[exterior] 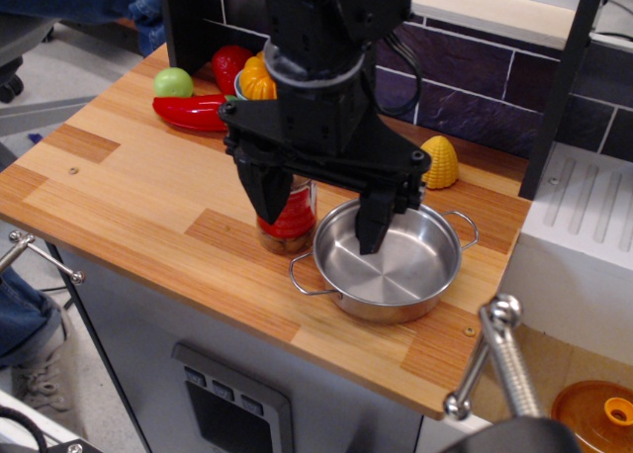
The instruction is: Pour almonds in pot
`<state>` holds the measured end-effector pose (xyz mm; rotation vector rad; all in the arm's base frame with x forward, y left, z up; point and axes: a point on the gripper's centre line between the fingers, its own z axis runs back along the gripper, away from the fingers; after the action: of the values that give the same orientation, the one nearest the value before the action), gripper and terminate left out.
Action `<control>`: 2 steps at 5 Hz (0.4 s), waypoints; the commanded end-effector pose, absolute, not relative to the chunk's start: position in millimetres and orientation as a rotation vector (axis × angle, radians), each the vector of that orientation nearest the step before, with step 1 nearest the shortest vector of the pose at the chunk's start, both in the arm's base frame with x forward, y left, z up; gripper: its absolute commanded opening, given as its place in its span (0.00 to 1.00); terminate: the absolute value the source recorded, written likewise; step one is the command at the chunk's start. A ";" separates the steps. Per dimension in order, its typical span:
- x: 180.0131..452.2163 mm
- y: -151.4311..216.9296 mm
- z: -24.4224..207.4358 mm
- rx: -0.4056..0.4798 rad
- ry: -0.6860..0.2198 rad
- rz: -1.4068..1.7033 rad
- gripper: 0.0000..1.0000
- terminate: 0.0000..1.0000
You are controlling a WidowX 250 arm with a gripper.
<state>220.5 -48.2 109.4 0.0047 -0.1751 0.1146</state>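
The clear jar (295, 214) with a red label band stands upright on the wooden counter, just left of the pot. Brown almonds (284, 242) show through its base. The pot (391, 265) is shiny steel, shallow and empty, with two wire loop handles. My black gripper (318, 211) hangs over both, open wide. Its left finger (261, 188) is in front of the jar's left side and its right finger (376, 224) hangs over the pot's left part. The jar's top is hidden by the gripper.
A yellow corn cob (440, 162) lies behind the pot. A green apple (173, 81), a red pepper (193, 113) and an orange toy vegetable (257, 78) lie at the back left. The counter edge (297, 344) runs close in front of the pot. A metal bar (499, 359) stands at the front right.
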 end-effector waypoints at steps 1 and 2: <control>220.5 -48.2 109.4 0.005 -0.175 0.115 1.00 0.00; 234.3 -32.1 125.6 -0.139 -0.157 0.267 1.00 0.00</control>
<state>228.3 -27.7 121.9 -0.1660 -0.1031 0.3121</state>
